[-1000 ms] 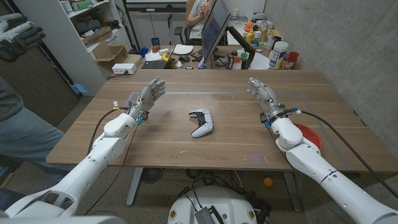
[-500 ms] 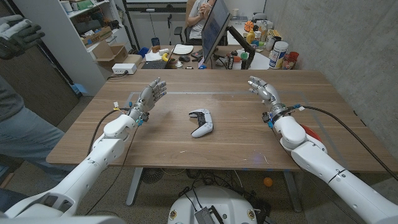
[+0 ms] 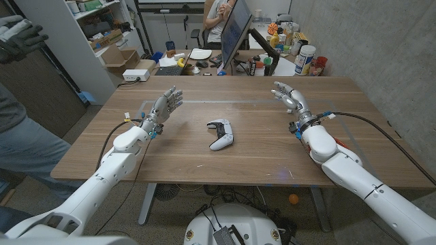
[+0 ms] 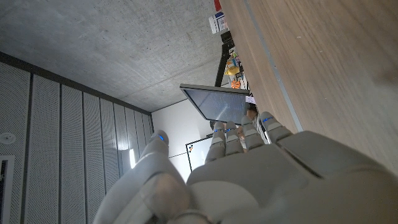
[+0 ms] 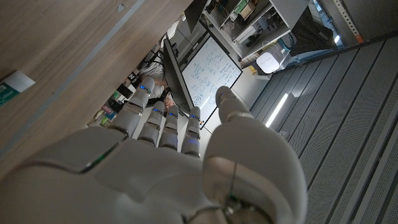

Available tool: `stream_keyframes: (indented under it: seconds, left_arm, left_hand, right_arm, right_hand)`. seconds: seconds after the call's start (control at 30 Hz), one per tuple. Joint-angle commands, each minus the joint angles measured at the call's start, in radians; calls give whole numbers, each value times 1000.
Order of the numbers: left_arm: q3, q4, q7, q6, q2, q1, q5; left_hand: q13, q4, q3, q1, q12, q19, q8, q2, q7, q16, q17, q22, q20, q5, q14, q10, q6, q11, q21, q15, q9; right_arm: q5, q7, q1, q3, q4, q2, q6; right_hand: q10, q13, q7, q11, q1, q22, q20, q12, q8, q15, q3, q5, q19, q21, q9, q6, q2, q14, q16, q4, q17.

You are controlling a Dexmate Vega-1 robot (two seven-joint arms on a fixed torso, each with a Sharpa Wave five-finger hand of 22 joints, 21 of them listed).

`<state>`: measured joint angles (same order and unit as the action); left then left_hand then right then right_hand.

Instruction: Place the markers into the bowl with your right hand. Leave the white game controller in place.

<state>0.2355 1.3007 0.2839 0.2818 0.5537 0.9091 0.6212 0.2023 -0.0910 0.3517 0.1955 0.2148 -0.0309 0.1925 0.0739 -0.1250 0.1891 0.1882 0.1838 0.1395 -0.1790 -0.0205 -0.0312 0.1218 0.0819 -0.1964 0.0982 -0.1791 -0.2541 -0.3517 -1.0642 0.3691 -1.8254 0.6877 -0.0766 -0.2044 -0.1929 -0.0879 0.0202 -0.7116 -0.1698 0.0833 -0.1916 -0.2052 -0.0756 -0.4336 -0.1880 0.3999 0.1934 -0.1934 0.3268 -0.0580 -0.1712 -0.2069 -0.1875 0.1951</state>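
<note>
The white game controller (image 3: 220, 134) lies near the middle of the wooden table (image 3: 252, 163). My left hand (image 3: 165, 105) is raised over the table's left part, well left of the controller, fingers apart and holding nothing. My right hand (image 3: 287, 97) is up over the right part, about as far from the controller on the other side, also open and empty. The left wrist view looks along the palm of my left hand (image 4: 249, 180), with fingers stretched toward a distant monitor. In the right wrist view, my right hand (image 5: 161, 168) shows the same spread fingers.
A monitor (image 3: 235, 34) stands at the table's far edge, with bottles and jars (image 3: 303, 60) crowding the far right corner. One person (image 3: 216, 17) sits behind the table. Another stands at the left edge with a gloved hand (image 3: 20, 37) raised.
My right forearm has swung outward to the right and now covers the red bowl that showed beside it at the table's right edge. The left hand and the controller have not moved.
</note>
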Motion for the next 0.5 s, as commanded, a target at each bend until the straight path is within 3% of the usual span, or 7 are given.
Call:
stream_keyframes:
  seconds: [0.03, 0.17, 0.27, 0.5]
  left_arm:
    - [-4, 6, 4, 6, 4, 7, 3]
    - [-4, 4, 7, 8, 5, 6, 2]
    - [-4, 3, 9, 10, 5, 5, 2]
    - [-3, 4, 11, 11, 6, 4, 1]
  left_hand:
    - [2, -3, 7, 5, 6, -6, 5, 1, 1, 6, 2, 3, 7, -4, 0, -7, 9, -3, -4, 2, -2]
    - [2, -3, 7, 4, 7, -6, 5, 1, 0, 6, 2, 3, 6, -3, 0, -8, 10, -3, -4, 3, -2]
    - [2, -3, 7, 4, 7, -7, 6, 1, 2, 6, 2, 3, 7, -3, 0, -8, 13, -5, -4, 3, -2]
    - [2, -3, 7, 3, 7, -7, 6, 1, 4, 6, 2, 3, 7, -3, 0, -9, 16, -4, -5, 3, -2]
  right_arm:
    - [60, -6, -1, 2, -24, 34, 34]
    - [108, -20, 1, 7, -50, 57, 79]
    - [166, -45, 0, 14, -73, 74, 117]
    - [278, -41, 15, 35, -126, 127, 227]
  right_hand:
    - [8, -5, -13, -2, -9, -3, 15, 5, -5, -13, 5, 5, -1, 4, -1, 2, 15, 1, 4, 4, 3]
    - [9, -6, -19, 1, -12, -3, 15, 2, -3, -18, 12, 5, -5, 2, -1, -1, 31, 8, 6, 7, 3]
    - [-6, -7, -14, 35, -20, -3, 1, -7, 17, -14, 19, 3, 9, 7, -2, -50, 44, 4, 2, 15, 5]
    - [-13, -7, -22, 39, -27, -3, -3, -10, 27, -13, 25, 2, 13, 7, -2, -93, 52, 7, 2, 19, 5]
